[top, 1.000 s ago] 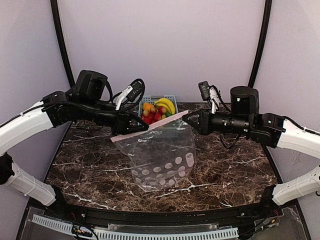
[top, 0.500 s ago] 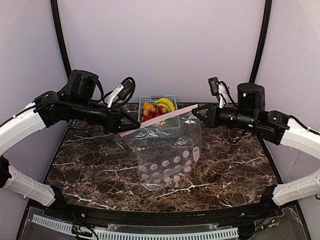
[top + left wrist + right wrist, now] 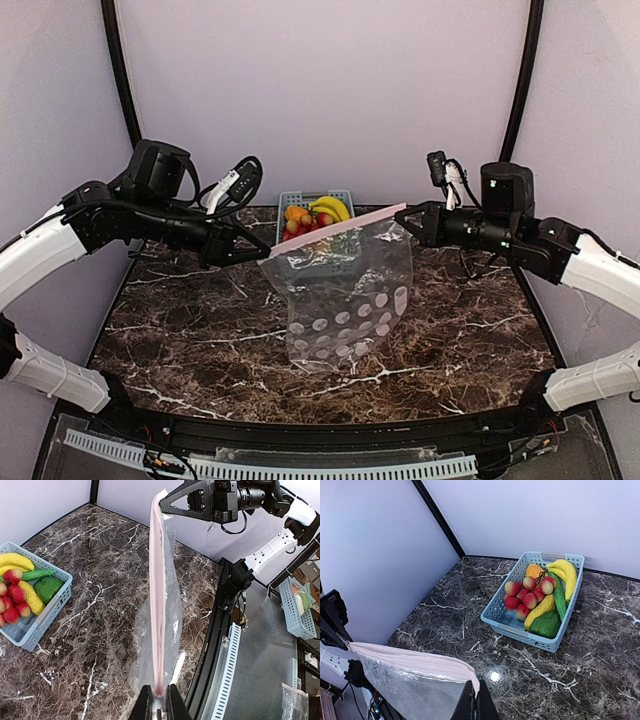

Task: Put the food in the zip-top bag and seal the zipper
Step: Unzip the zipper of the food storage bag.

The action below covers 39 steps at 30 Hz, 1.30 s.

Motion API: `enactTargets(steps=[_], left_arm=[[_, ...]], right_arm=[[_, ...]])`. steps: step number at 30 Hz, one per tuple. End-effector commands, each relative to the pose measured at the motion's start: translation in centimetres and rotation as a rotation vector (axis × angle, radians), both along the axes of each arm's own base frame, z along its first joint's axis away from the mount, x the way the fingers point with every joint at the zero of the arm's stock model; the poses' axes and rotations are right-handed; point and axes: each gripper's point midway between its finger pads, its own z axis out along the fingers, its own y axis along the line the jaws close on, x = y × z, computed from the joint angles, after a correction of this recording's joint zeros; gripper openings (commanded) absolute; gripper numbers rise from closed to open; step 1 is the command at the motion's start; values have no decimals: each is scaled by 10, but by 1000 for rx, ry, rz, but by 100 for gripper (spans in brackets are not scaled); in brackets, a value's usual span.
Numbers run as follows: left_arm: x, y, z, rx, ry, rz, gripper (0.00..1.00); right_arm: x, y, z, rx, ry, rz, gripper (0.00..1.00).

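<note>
**Taut bag could slip**

My left fingers (image 3: 144,706) and right fingers (image 3: 486,709) are clamping the pinkish zipper strip (image 3: 338,228) of the clear dotted plastic bag (image 3: 345,295), hanging mid-frame over the worktop (image 3: 480,320); pulling harder could yank it free.

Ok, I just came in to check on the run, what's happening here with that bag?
Both arms hold the zip-top bag up between them: the left gripper pinches one end of the zipper, the right gripper the other, so the strip is stretched and the bag hangs below it over the table. The bag is empty; all the food lies in the blue basket at the back.
</note>
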Motion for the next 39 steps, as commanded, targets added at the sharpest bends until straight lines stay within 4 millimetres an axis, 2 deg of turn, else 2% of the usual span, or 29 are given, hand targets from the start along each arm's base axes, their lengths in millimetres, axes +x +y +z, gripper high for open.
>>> enactTargets(steps=[1, 5, 8, 12, 15, 17, 19, 21, 25, 26, 29, 33, 39], left_arm=[[-12, 20, -12, 64, 37, 8, 1], [-10, 19, -10, 59, 29, 5, 1], [-7, 17, -5, 52, 7, 3, 1], [9, 20, 13, 55, -135, 41, 1], [28, 27, 35, 69, -277, 104, 1], [34, 29, 46, 76, -353, 112, 1], [37, 28, 50, 82, -411, 98, 1], [35, 26, 47, 89, -445, 63, 1], [24, 18, 16, 119, -411, -12, 1], [16, 13, 3, 135, -394, -40, 1], [3, 3, -17, 182, -393, -60, 1], [-12, -9, -36, 213, -387, -62, 1], [-22, -23, -57, 212, -361, -34, 1]], right_arm=[[26, -27, 10, -19, -42, -143, 0], [28, -22, 14, -15, -46, -110, 0], [32, -10, 22, 2, -69, -69, 0], [37, 7, 39, 44, -130, -5, 0], [46, 19, 48, 48, -151, 20, 0], [50, 26, 56, 65, -170, 35, 5], [53, 29, 57, 76, -168, 40, 16], [54, 29, 51, 83, -142, 28, 33], [49, 18, 26, 116, -37, -25, 60], [45, 16, 21, 139, -11, -33, 66], [27, 7, 7, 212, 62, -39, 79], [2, -3, -11, 269, 155, -55, 87], [-28, -5, -39, 277, 297, -87, 89]])
